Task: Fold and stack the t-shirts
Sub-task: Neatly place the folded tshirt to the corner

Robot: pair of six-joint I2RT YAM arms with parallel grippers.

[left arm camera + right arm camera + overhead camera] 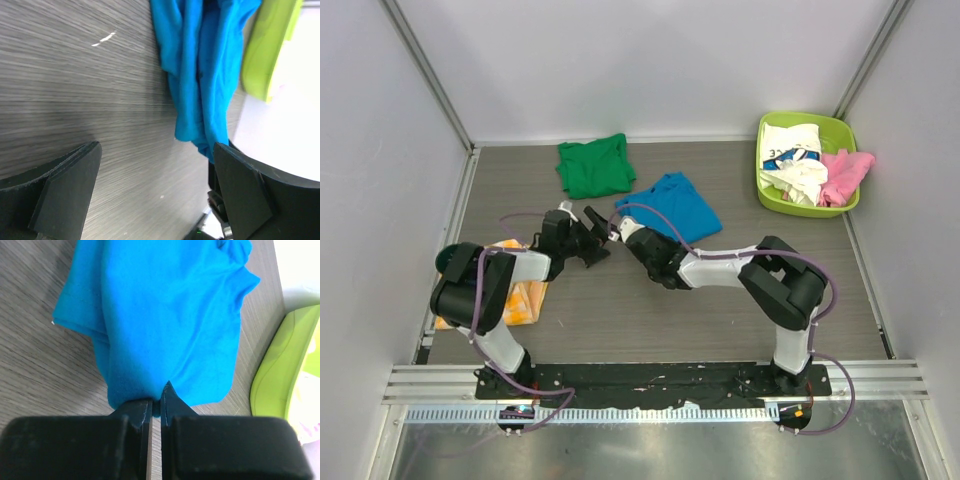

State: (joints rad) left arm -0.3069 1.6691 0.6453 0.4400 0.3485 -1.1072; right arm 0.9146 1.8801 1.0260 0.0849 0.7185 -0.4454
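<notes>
The right fingers (pixel 136 415) are pressed together on the near hem of the blue t-shirt (pixel 165 315), pinching up a small peak of cloth. The shirt lies mostly flat on the worktop (pixel 670 310), near its middle. The left fingers (pixel 70 180) are spread wide with nothing between them, low over bare worktop just beside the shirt's near corner. The right arm (pixel 720 268) reaches low to the left from a bent elbow. The left arm (pixel 480 290) is folded tight, forearm pointing right, so the two wrists nearly meet. A lime-green tub (pixel 761 165) in the far right corner holds a white printed t-shirt (pixel 795 155) and a pink t-shirt (pixel 845 175). A green t-shirt (pixel 595 167) lies at the back, and an orange-yellow checked cloth (pixel 525 300) lies beside the left arm. The worktop is grey wood-grain, closed in by white walls (pixel 650 60)
</notes>
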